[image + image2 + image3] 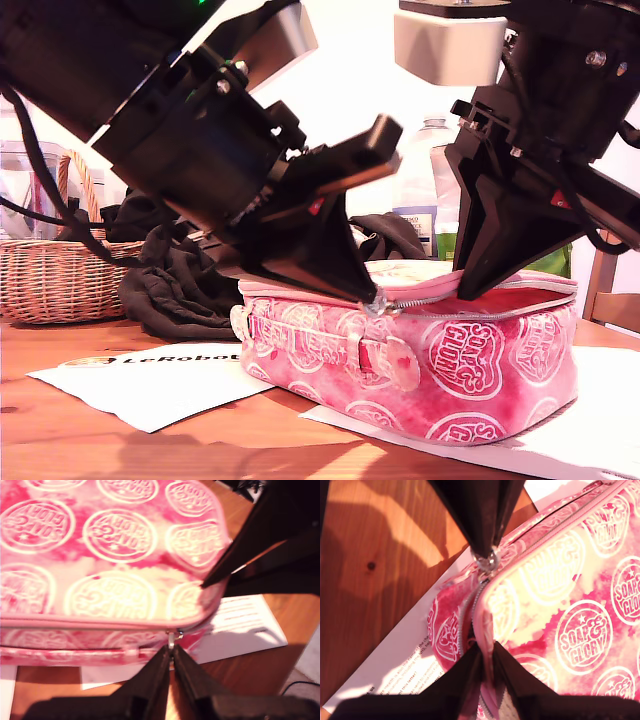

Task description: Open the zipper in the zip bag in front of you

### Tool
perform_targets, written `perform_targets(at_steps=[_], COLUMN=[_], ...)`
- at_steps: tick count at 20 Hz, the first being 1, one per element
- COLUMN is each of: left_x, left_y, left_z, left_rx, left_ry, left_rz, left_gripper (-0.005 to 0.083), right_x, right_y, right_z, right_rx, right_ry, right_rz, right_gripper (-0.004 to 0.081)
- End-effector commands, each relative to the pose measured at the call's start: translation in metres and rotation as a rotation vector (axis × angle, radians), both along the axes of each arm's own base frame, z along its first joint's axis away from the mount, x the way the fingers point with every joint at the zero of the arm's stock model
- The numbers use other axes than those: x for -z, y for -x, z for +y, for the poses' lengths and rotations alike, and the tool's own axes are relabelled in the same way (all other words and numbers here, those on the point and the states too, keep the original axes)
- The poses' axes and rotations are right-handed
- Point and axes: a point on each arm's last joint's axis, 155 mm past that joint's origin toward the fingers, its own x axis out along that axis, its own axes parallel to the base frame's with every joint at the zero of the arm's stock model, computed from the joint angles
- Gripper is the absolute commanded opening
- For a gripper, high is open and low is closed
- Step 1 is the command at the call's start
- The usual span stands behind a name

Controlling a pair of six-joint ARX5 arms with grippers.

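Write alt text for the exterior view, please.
Two black robot grippers press down on a pink zip bag on a wooden table; my first gripper pinches the zipper pull, my second gripper clamps the bag's upper edge.

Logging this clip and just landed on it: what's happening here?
Two arms are working on a pink zip bag on a wooden table. My first gripper has its jaws pinched on the zipper pull at the bag's corner. My second gripper clamps the lid's edge beside it. The zipper is partly open, with a gap along the side facing the exterior view.
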Motion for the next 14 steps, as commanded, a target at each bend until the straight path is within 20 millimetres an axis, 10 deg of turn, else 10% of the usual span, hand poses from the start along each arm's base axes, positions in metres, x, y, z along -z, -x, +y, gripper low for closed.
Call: perform_targets(at_steps=[1,14], left_x=[-0.005,0.002], left_y=[-0.011,-0.042], left_z=[0.008,0.041], left_rx=[-0.032,-0.097], left_ry=[-0.009,-0.083], left_rz=[-0.026,-0.051], left_gripper=[-0.0024,-0.0024], right_x=[0.016,0.022], right_y=[0.009,0.009], right_z=[-0.015,-0.042], right_rx=[0.016,0.123], right_ry=[0.056,0.125], right_rz=[0.052,0.076], right_gripper=[-0.0012,-0.0012])
